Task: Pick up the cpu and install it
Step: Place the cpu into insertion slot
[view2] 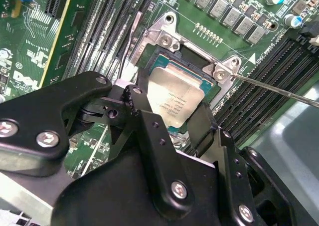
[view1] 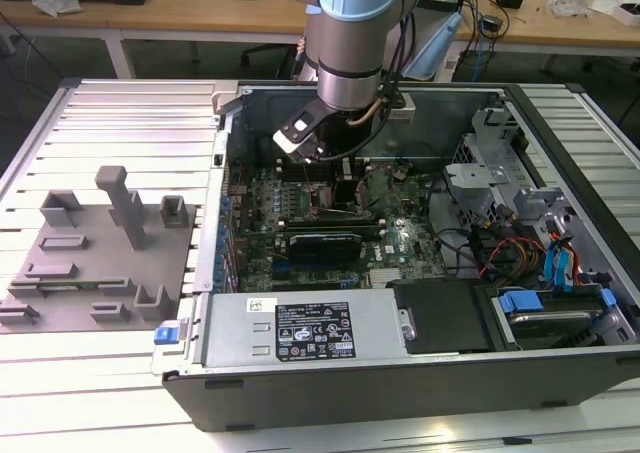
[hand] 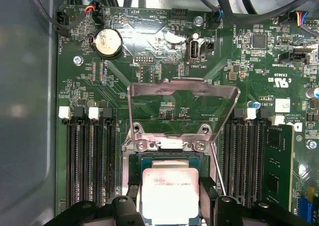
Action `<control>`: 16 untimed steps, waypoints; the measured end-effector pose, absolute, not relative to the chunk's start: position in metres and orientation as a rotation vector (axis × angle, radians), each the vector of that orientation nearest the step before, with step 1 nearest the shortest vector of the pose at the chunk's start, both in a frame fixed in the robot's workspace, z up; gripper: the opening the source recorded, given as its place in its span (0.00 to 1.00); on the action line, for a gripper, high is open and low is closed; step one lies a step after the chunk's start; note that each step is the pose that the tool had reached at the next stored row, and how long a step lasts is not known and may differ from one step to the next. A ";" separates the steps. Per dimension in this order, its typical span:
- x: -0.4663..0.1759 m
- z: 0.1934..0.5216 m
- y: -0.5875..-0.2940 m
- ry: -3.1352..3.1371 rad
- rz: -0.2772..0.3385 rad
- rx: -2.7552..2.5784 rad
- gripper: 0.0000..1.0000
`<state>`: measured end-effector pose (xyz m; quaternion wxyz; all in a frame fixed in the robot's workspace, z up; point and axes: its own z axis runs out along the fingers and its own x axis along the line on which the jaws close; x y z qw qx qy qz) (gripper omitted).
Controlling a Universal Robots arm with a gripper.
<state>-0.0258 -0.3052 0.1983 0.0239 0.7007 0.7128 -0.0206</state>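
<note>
The cpu (view2: 177, 92) (hand: 170, 188), silvery top up, sits between the two black fingers (view2: 144, 118) of my tool (view2: 168, 109) (hand: 170, 202), which is clamped on its opposite edges. It hangs directly over the open socket (hand: 149, 159), whose dark frame shows around the chip in both wrist views; I cannot tell whether the chip already touches the socket floor. The socket's metal load plate (hand: 182, 89) is swung up on its hinge, and the thin retention lever (view2: 279, 90) stands free beside it. Black memory slots (hand: 92, 158) run along both sides of the socket, and a coin battery (hand: 108, 41) lies further out on the green motherboard (view1: 405, 241). In the exterior view the arm (view1: 350, 43) comes down from 12 o'clock into the open computer case (view1: 400, 388). At 9 o'clock from the case a grey fixture plate (view1: 100, 248) rests on the slatted desk (view1: 120, 113).
</note>
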 end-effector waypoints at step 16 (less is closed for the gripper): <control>-0.027 0.196 -0.305 2.206 -0.064 2.168 0.55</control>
